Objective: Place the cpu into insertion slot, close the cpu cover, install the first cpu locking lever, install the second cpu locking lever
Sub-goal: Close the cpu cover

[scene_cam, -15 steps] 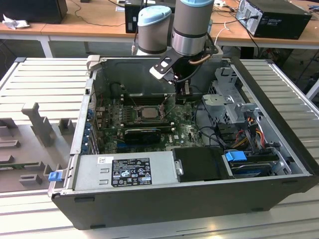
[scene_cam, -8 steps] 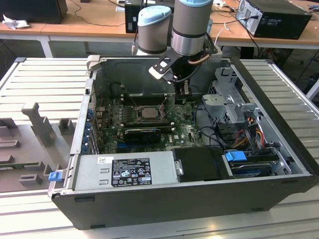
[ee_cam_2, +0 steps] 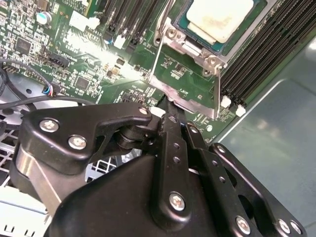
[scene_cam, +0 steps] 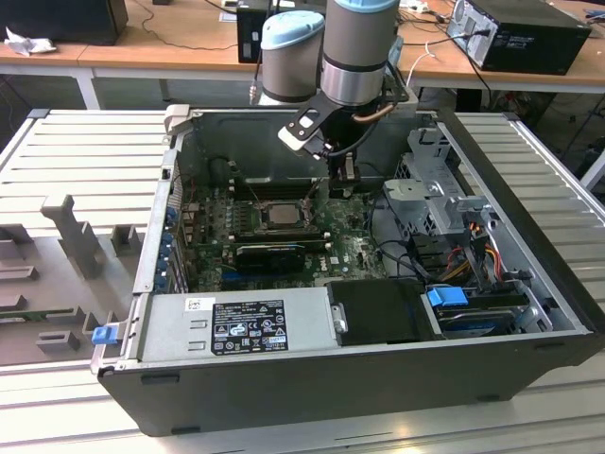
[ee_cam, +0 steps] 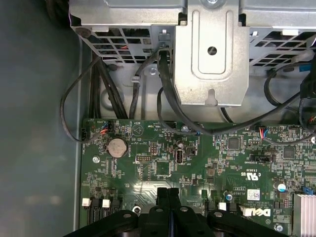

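Note:
The cpu, with its silver-grey face up, lies in the insertion slot on the green motherboard; the exterior view shows the cpu mid-board. The grey cpu cover is open, tilted up from the socket. The cover's two thin metal sides run from the socket towards my gripper. Its black fingers are shut together with nothing between them, the tips right at the metal piece joining the ends of these sides. In the exterior view the gripper hangs to the right of the socket. The first wrist view shows the shut gripper over the board.
Long black memory slots flank the socket. A black graphics card lies in front of it, with a grey power supply nearer. A metal drive cage and loose black cables stand on the exterior view's right.

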`<action>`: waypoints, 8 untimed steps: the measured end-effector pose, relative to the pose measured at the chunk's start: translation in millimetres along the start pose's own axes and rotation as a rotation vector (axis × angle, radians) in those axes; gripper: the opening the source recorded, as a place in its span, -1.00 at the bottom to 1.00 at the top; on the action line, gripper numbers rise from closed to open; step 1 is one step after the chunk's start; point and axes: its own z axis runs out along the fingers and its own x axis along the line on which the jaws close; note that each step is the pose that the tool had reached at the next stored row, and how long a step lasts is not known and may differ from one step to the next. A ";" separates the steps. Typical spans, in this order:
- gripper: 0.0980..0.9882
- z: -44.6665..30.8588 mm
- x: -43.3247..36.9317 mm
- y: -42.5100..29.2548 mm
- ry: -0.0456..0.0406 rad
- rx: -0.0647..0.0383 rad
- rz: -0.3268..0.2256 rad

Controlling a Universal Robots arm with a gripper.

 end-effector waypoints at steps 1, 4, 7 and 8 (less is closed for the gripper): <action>-0.98 -0.1 0.0 -1.2 0.0000 0.000 0.000; -0.98 -0.1 0.1 -2.8 -0.0001 0.000 0.000; -0.98 -0.2 0.1 -6.1 0.0000 0.000 0.000; -0.98 -0.3 0.2 -6.8 -0.0001 0.000 0.000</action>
